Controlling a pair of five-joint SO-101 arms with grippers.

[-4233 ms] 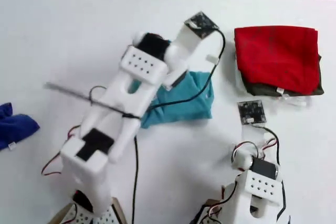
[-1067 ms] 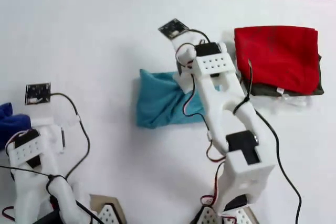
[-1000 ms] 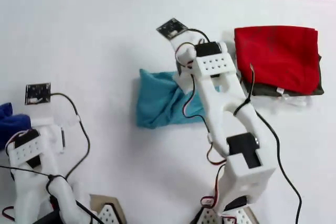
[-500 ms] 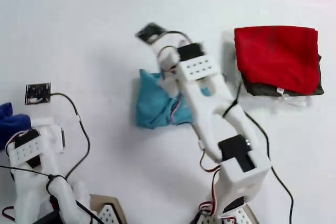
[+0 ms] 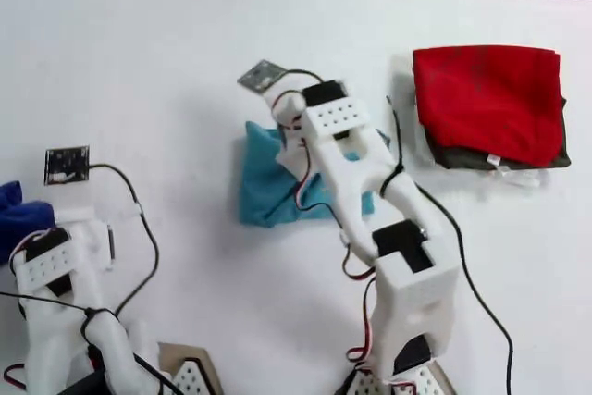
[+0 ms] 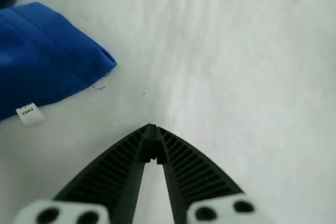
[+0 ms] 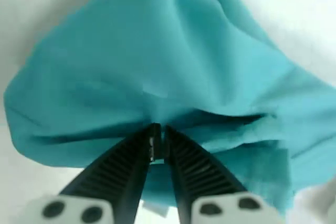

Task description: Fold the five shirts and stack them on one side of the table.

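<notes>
A teal shirt (image 5: 264, 187) lies bunched in the middle of the table, with my right arm stretched over it. My right gripper (image 7: 156, 136) is shut on a fold of the teal shirt (image 7: 157, 66), its tips pinching the cloth. A folded red shirt (image 5: 488, 99) tops a stack over a dark one (image 5: 462, 156) at the right side of the table. A blue shirt (image 5: 14, 215) lies crumpled at the left edge. My left gripper (image 6: 152, 132) is shut over bare tabletop, a little way from the blue shirt (image 6: 42, 69).
The white table (image 5: 139, 62) is bare along the far side and at the front centre. Cables trail from both arms. Small square camera boards (image 5: 67, 164) stick out from each wrist.
My right arm has swung left with the teal shirt's right part, bunching the cloth leftwards. About four seconds ago my left arm was over the teal shirt; it now rests at the near left.
</notes>
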